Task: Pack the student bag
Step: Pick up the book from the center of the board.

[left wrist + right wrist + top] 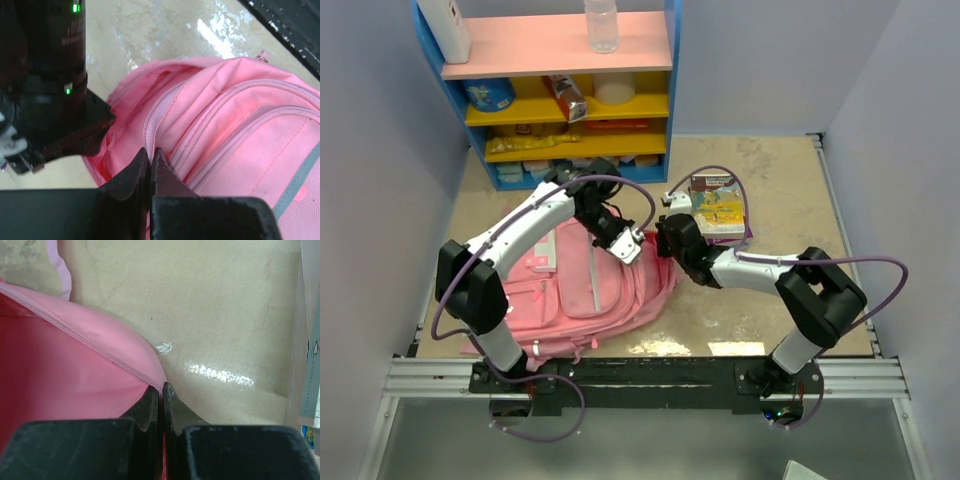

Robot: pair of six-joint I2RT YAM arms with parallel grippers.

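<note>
Rim fabric of the student bag (582,288) is pinched by the left gripper (150,151), jaws pressed together. The opposite edge is clamped likewise by the right gripper (161,386).

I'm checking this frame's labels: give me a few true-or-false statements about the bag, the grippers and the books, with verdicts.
1. The bag lies on the table. True.
2. The left gripper hangs open above the bag. False: it is shut on fabric at the bag's opening.
3. The right gripper pinches the bag's rim. True.
4. The books are inside the bag. False: they lie on the table beside it.
</note>
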